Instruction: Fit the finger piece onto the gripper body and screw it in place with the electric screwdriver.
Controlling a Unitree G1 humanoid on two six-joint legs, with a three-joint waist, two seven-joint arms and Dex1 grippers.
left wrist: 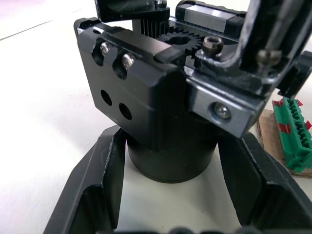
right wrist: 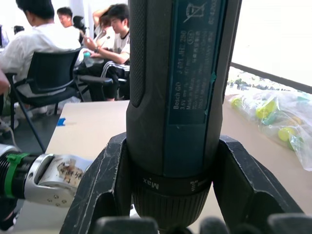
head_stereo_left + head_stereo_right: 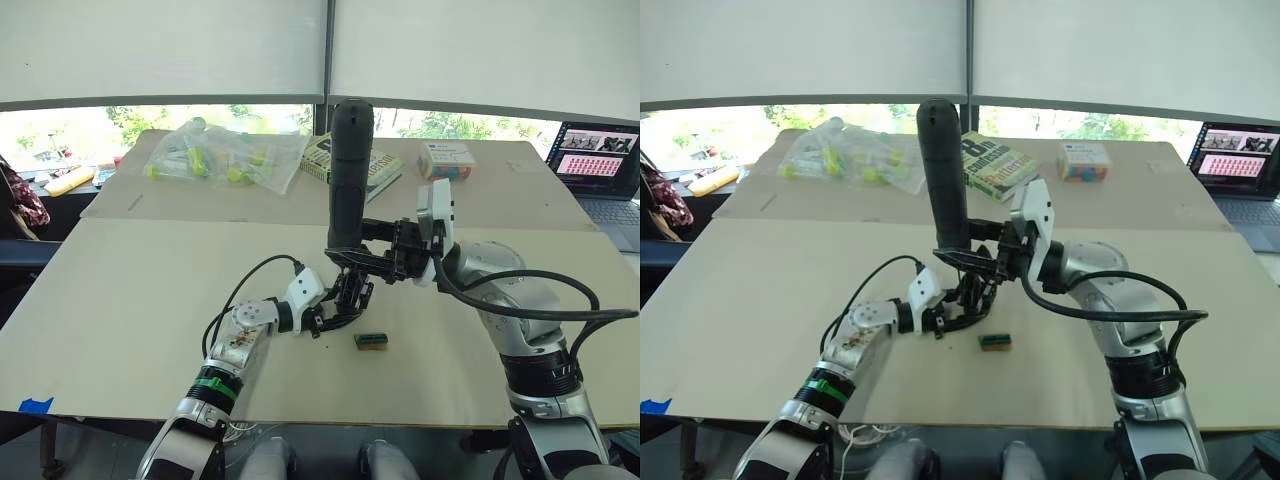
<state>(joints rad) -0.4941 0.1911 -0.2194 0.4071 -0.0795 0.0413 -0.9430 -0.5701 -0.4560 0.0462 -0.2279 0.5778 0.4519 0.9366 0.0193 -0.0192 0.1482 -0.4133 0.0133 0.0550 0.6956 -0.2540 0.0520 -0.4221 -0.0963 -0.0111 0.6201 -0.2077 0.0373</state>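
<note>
Slippage worries me: my right pincer clamps the electric screwdriver upright over the gripper body, and any tilt could skid the bit off its screw. My left pincer grips that body's round base on the bench. One screwdriver, one body, one green block just beside.

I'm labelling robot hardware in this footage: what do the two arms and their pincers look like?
Both arms are silver-grey metal with black joint bands and looping black cables. The left arm carries a green wrist ring. Each white-bodied pincer, left pincer and right pincer, ends in two black fingers.
</note>
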